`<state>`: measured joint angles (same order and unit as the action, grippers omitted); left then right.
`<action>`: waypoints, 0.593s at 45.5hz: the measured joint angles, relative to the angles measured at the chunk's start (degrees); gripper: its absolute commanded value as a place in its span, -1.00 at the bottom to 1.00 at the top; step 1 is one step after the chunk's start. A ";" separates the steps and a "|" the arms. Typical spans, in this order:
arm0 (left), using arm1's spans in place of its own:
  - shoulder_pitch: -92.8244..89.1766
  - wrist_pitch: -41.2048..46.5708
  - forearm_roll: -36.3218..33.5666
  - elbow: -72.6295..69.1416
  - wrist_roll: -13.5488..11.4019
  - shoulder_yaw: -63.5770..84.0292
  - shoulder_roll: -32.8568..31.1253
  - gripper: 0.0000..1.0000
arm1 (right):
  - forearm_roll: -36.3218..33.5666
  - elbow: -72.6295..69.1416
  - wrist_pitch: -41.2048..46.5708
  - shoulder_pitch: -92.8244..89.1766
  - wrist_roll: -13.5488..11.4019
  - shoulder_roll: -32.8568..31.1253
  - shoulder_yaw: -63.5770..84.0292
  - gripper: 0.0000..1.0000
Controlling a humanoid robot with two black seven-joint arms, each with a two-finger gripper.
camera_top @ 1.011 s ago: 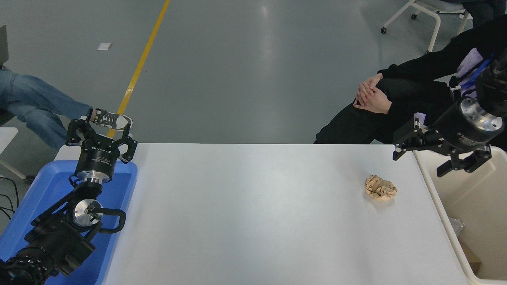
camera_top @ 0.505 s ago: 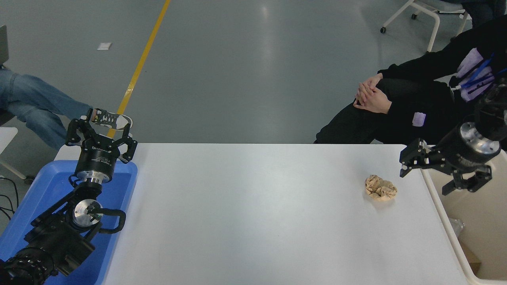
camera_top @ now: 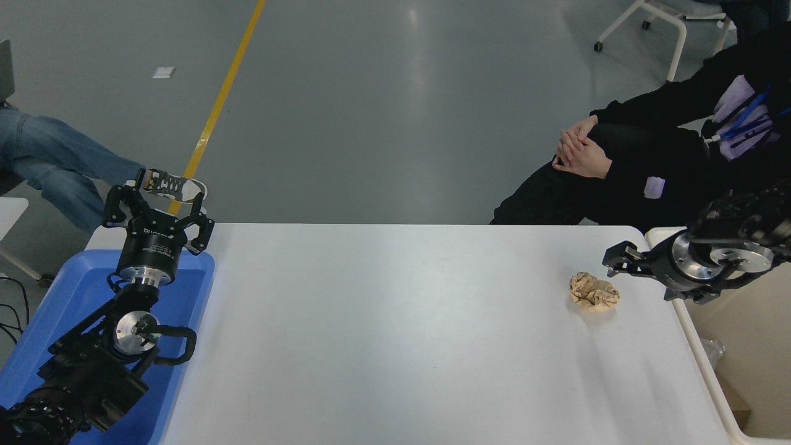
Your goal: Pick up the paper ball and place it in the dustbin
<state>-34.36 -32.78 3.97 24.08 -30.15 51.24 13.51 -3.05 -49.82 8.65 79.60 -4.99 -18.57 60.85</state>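
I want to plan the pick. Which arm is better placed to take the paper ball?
The right. Its gripper hangs just beside the paper ball, with the dustbin directly next to it. The left gripper sits at the table's far left, above the blue tray.

One paper ball (camera_top: 594, 292), one dustbin (camera_top: 698, 346), one blue tray (camera_top: 74, 290), two grippers, two people.

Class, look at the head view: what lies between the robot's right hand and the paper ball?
Nothing: in the head view only a short bare strip of white table separates the right hand from the paper ball.
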 measured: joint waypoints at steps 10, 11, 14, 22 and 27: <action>0.00 0.00 0.00 0.00 0.00 0.00 -0.02 0.98 | 0.07 8.18 -1.52 -6.88 -0.02 4.19 -3.21 1.00; 0.00 0.00 -0.01 0.00 0.00 0.00 -0.02 0.98 | 0.08 8.89 -1.59 -7.39 -0.02 4.56 -3.38 1.00; 0.00 0.00 0.00 0.00 0.00 0.00 -0.02 0.98 | 0.12 11.33 -1.81 -9.27 -0.10 5.78 -3.89 1.00; 0.00 0.00 0.00 0.00 0.00 0.00 -0.03 0.98 | 0.18 15.76 -2.19 -12.19 -0.16 7.63 -4.63 1.00; 0.00 0.00 -0.01 0.00 0.00 0.00 -0.04 0.98 | 0.37 17.72 -2.53 -13.38 -0.17 8.49 -4.84 1.00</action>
<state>-34.36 -32.78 3.96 24.08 -30.15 51.24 13.47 -2.68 -32.10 6.12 66.22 -5.16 -10.08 56.01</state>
